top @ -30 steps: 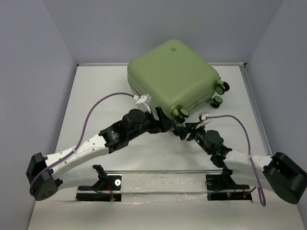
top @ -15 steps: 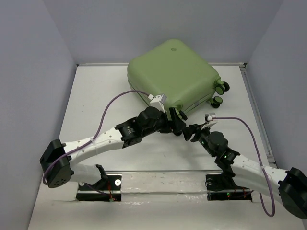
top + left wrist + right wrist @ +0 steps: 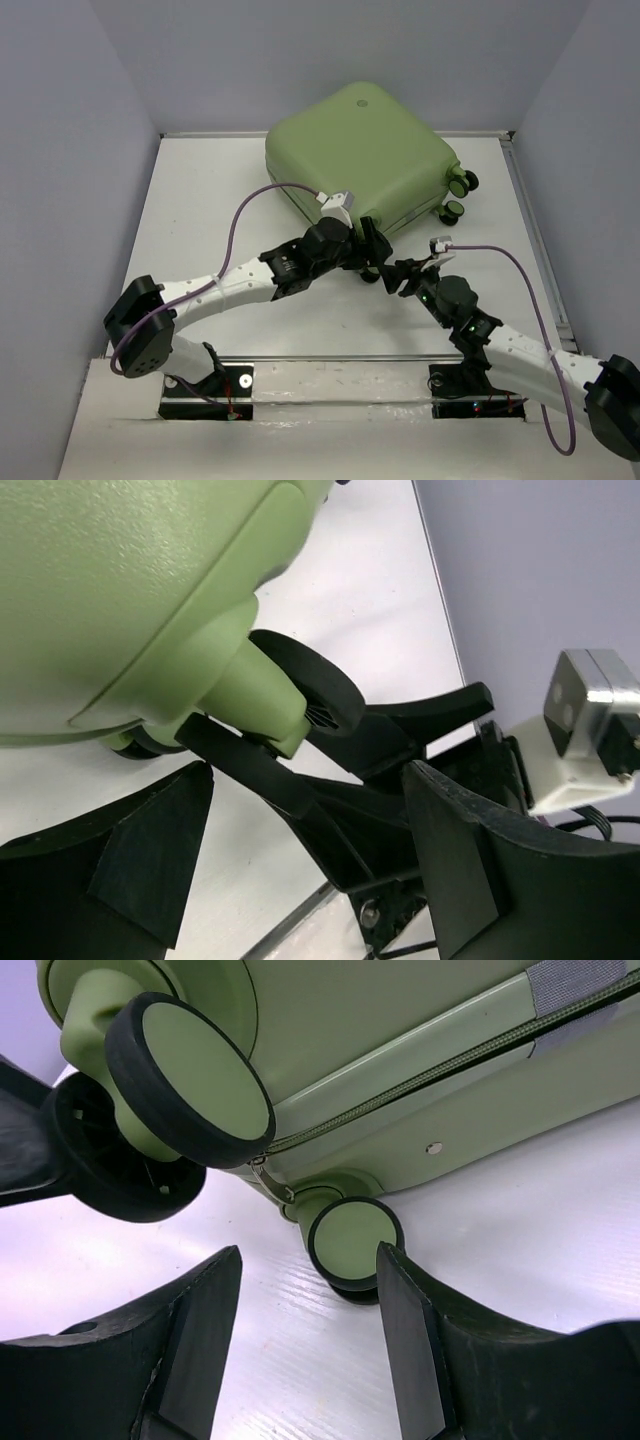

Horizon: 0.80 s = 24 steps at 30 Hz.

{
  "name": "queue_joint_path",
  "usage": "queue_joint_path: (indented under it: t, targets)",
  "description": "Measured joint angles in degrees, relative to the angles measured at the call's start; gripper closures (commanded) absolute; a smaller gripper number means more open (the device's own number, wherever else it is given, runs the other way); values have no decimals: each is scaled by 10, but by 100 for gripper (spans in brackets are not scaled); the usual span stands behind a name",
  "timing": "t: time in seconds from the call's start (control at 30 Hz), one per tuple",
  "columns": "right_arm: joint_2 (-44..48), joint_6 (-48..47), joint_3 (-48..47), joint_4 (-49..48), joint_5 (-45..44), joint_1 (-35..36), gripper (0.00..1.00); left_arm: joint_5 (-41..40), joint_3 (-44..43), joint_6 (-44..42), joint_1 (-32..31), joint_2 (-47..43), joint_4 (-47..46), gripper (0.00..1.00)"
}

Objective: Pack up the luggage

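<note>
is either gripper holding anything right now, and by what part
Nothing is held. Both the left gripper and right gripper are open beside the caster wheels of the pale sage-green hard-shell suitcase; neither clamps one.
</note>
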<state>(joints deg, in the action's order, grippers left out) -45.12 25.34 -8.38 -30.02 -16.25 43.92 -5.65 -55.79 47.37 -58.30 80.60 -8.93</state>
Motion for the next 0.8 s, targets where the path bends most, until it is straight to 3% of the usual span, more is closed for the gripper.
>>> queue_joint_path:
  t: [0.4, 0.8]
  targets:
    - [5, 2, 9, 1, 3, 0, 38, -37, -5, 33, 5, 34, -57, 13]
    - [10, 2, 9, 0, 12, 0, 38, -70, 2, 122, 5, 45, -93, 15]
